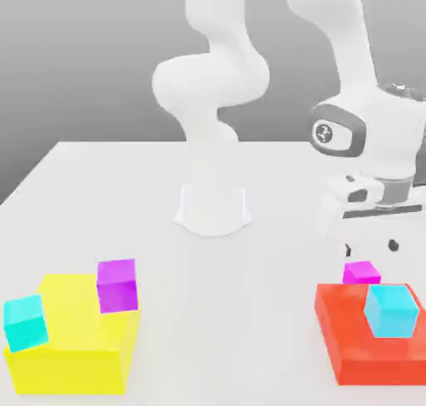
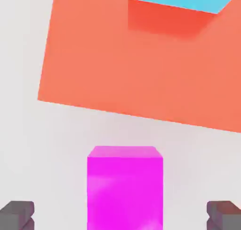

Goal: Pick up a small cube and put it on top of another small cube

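You've got the Panda two-finger gripper [image 2: 120, 216] w/ its jaws spread wide, nothing clamped, at the right side of the ext. view, over the far edge of the red block. In the hand view its fingertips [image 2: 19, 215] stand on either side of the small magenta cube [image 2: 124, 193], w/ a gap on both sides, so you're not touching it. In the ext. view your magenta cube is right of center, a bit below mid-height, just behind the red flat block [image 1: 366, 354], its lower part hidden by it. The hand view shows you bare tabletop [image 1: 225, 313] btwn cube & block.

On top of the red block, lower right of the ext. view, you have a small light-blue cube [image 1: 391, 311]. At lower left you see the yellow block [image 1: 75, 354], w/ a purple cube [image 1: 117, 285] at its upper right and a cyan cube [image 1: 25, 323] at its left side, a little tilted in the frame. Arm base [image 1: 213, 211] is near center, behind the blocks.
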`<state>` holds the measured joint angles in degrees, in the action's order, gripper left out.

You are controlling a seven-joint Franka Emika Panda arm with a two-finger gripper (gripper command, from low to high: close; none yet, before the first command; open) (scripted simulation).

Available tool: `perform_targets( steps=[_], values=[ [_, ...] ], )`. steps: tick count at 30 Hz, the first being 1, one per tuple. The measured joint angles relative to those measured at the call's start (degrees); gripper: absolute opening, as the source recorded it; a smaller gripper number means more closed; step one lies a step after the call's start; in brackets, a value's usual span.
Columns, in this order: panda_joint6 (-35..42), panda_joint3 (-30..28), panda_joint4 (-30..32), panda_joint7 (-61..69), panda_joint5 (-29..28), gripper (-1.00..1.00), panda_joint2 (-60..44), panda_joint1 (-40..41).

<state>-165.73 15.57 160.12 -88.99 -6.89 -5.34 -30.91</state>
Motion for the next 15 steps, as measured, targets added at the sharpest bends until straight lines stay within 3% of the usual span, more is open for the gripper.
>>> perform_targets(
  steps=[5,10,11,15],
  values=[
    [-4.1,-4.8,-1.3,-5.2,-7.1,0.0,-5.4,-3.1],
    [-8.6,-10.1,-2.2,-8.0,-10.4,0.0,-11.1,-7.7],
    [-9.3,-10.7,-2.3,-8.3,-10.6,-1.0,-12.0,-8.3],
    [-9.3,-10.7,-2.3,-8.4,-10.7,-1.0,-12.0,-8.3]
  ],
)
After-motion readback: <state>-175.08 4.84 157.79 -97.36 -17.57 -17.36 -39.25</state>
